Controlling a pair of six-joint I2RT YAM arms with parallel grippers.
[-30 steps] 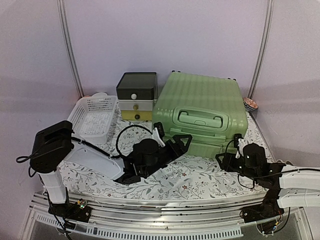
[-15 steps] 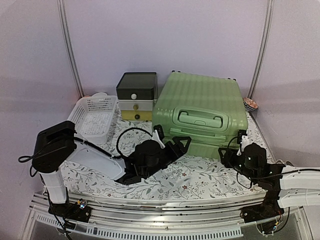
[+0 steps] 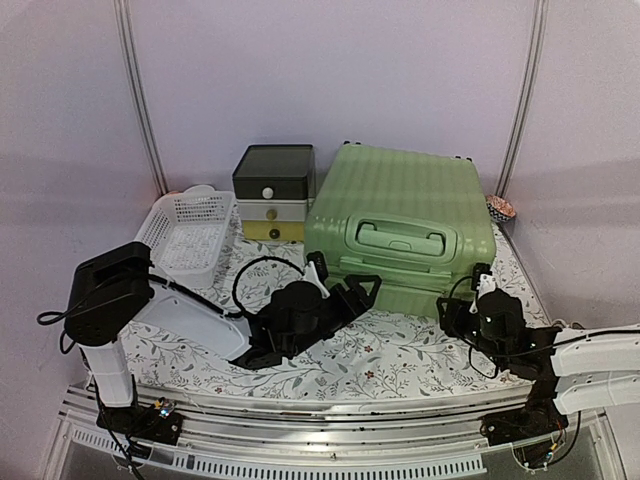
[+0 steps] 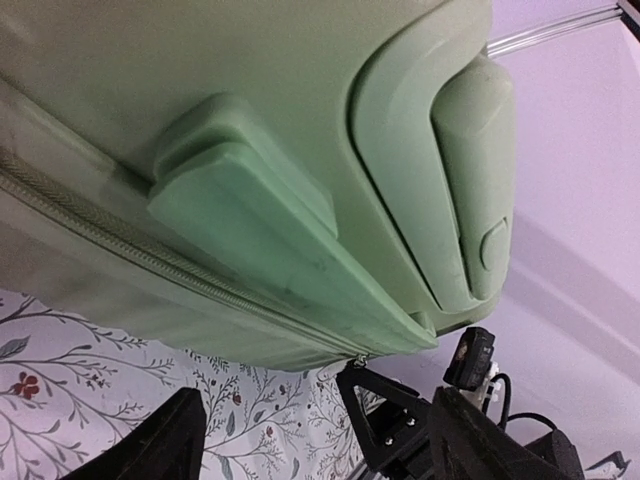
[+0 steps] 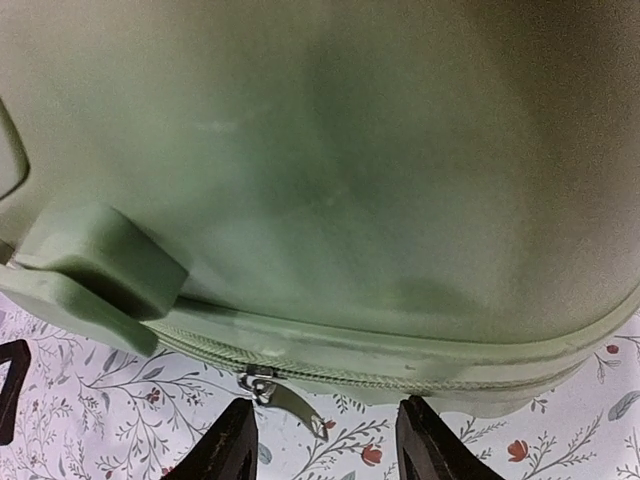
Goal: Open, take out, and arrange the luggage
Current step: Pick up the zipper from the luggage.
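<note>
The light-green luggage (image 3: 405, 225) lies flat and closed at the back middle of the table, handle side toward me. My left gripper (image 3: 352, 290) is open at its near left edge; in the left wrist view the shell (image 4: 250, 150) and zipper line fill the frame above the open fingers (image 4: 150, 445). My right gripper (image 3: 470, 300) is open at the near right corner. In the right wrist view the zipper pull (image 5: 285, 397) hangs from the closed zip of the luggage (image 5: 330, 180), in the left part of the gap between my fingertips (image 5: 228, 445). Nothing is gripped.
A white mesh basket (image 3: 188, 235) stands at the back left. A dark-lidded drawer box (image 3: 273, 192) stands left of the luggage. A small patterned bowl (image 3: 501, 209) sits at the back right. The table has a floral cloth (image 3: 390, 355).
My right gripper has moved a little left and closer to the luggage's near edge. My left gripper has barely moved.
</note>
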